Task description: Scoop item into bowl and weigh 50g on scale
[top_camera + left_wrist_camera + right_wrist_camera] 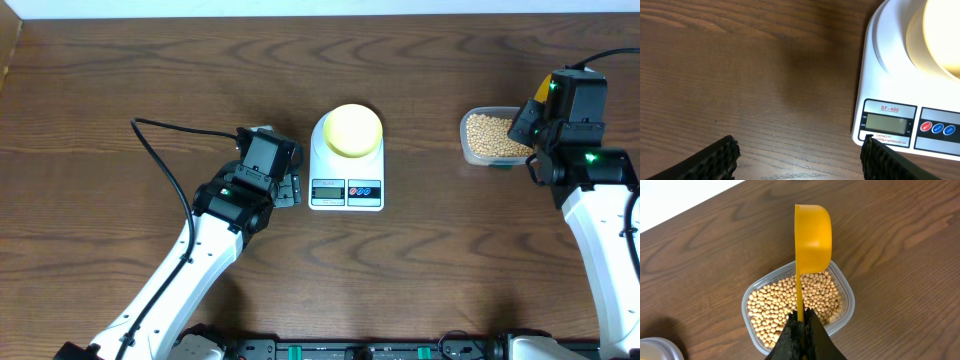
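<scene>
You have a dark wood-grain table (120,80) under everything. The 2 arms come up from its near edge: the left arm (190,260) angles in toward the middle, and the right arm (600,220) rises along the right side.

The scale (322,165) lies flat at the centre, with its display and 3 buttons, 1 red and 2 blue, on the near side. In the left wrist view the display is a plain grey-green panel.

The clear plastic tub (466,135) sits to the right of the scale, apart from it, and is partly hidden by your right wrist.

The bowl (354,130) stands upright on the far half of the scale's platform, and its inside shows only pale yellow.

The yellow scoop (812,235) is turned on edge, its cup hanging over the tub's far rim. You cannot tell whether it carries anything.

Your left gripper (800,155) is spread wide and holds nothing, well above bare wood just left of the scale's front. Its right finger (880,157) is by the scale's front-left corner, not touching it.

Your right gripper (802,325) is clamped tight on the scoop's thin handle, above the tub's near edge.

The beans (775,305) lie in the tub, covering its floor.
</scene>
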{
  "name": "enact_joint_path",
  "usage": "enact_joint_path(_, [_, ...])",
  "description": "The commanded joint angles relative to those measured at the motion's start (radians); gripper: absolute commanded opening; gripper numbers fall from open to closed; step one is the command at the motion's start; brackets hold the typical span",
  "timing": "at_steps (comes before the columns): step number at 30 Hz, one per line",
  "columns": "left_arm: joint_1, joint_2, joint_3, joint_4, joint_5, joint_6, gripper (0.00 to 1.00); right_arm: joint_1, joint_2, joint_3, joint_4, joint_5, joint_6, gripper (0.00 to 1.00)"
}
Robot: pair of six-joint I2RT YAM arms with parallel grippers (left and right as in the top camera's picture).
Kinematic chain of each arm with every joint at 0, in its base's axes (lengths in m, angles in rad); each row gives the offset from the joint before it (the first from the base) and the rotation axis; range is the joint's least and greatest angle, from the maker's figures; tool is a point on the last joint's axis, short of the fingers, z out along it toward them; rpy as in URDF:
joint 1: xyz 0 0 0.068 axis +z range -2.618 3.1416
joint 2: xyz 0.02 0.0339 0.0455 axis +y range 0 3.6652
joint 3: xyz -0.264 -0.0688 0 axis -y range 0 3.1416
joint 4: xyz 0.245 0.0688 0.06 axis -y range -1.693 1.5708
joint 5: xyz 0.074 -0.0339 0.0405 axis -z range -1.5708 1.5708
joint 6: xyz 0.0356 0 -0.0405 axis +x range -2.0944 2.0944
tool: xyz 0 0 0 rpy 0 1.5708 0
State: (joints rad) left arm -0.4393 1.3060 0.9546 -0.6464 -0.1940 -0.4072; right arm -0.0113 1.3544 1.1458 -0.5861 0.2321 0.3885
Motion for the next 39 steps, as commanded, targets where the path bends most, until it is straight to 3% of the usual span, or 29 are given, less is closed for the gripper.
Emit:
enact_joint_path(1, [0.004, -0.005, 0.011, -0.001, -0.024, 0.003, 0.81, -0.003, 0.007, 0.017, 0.001, 0.001, -0.02, 0.01])
enact_joint_path(14, [0.004, -0.005, 0.011, -0.001, -0.024, 0.002, 0.81, -0.003, 0.007, 0.017, 0.021, -0.007, -0.02, 0.01])
enact_joint_path(24, [0.004, -0.005, 0.011, -0.008, -0.024, 0.006, 0.81, -0.003, 0.007, 0.017, 0.164, -0.007, -0.072, 0.01])
enact_joint_path(32, [0.004, -0.005, 0.011, 0.036, -0.022, 0.002, 0.81, -0.003, 0.007, 0.017, 0.174, -0.007, -0.072, 0.01])
enact_joint_path(33, [0.004, -0.005, 0.011, 0.058, 0.0, 0.002, 0.81, -0.003, 0.007, 0.017, 0.174, -0.007, -0.072, 0.01])
enact_joint_path(34, [0.004, -0.005, 0.011, 0.103, 0.083, 0.002, 0.98, -0.003, 0.007, 0.017, 0.174, -0.007, -0.072, 0.01])
enact_joint_path(39, [0.004, -0.005, 0.011, 0.164, 0.335, 0.002, 0.98, -0.003, 0.007, 0.017, 0.174, -0.007, -0.072, 0.01])
